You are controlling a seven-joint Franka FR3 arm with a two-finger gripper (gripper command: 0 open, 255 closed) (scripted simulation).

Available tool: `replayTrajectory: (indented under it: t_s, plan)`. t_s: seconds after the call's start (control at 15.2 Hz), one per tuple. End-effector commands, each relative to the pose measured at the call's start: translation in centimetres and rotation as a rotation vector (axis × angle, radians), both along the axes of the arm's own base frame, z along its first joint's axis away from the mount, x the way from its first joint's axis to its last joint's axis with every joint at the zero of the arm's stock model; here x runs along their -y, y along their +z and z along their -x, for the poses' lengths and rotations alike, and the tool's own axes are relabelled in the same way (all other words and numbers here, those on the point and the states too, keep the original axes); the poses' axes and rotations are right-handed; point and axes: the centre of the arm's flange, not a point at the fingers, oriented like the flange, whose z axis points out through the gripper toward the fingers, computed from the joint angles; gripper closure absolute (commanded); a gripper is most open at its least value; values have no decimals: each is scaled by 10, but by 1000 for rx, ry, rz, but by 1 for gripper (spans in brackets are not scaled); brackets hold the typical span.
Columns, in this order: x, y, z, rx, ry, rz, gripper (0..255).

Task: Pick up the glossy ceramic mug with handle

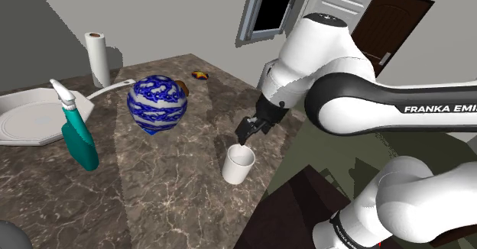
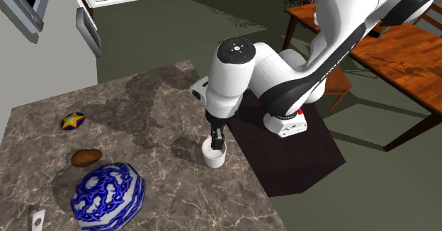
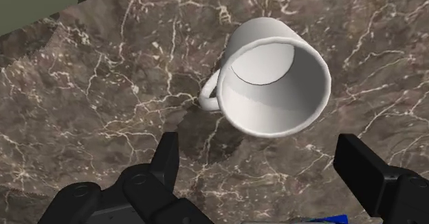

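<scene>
A white mug (image 1: 238,164) with a loop handle stands upright on the dark marble counter (image 1: 168,194), near its edge by the robot stand. My black gripper (image 1: 246,133) hovers just above the mug's rim, fingers open and apart. In the second exterior view the gripper (image 2: 217,140) hangs right over the mug (image 2: 213,154). The wrist view looks into the mug (image 3: 273,85); its handle (image 3: 210,92) sticks out to the side. Both fingers (image 3: 167,157) stand wide apart short of the mug, touching nothing.
A large blue-and-white patterned vase (image 1: 157,104) sits mid-counter, with a teal spray bottle (image 1: 78,131), a paper towel roll (image 1: 97,58) and a white pan (image 1: 30,118) beyond. A brown lump (image 2: 86,157) and a small colourful star toy (image 2: 71,120) lie farther off. A wooden table (image 2: 397,45) stands behind the arm.
</scene>
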Motion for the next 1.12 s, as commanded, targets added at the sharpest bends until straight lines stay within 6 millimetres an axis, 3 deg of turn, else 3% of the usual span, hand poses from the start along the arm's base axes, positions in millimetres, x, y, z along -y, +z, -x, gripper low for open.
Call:
replayTrajectory:
  t_s: [0.0,0.26,0.79,0.92,0.99,1.06]
  plan:
    - [-18,-21,-2,-1,1,0,0]
    - [-54,-59,-4,-3,5,3,0]
    - [-55,-100,-5,-3,5,3,0]
    - [-55,-100,-5,-3,5,3,0]
    - [-55,-101,-4,-3,5,3,255]
    - [-55,-101,-5,-3,5,3,255]
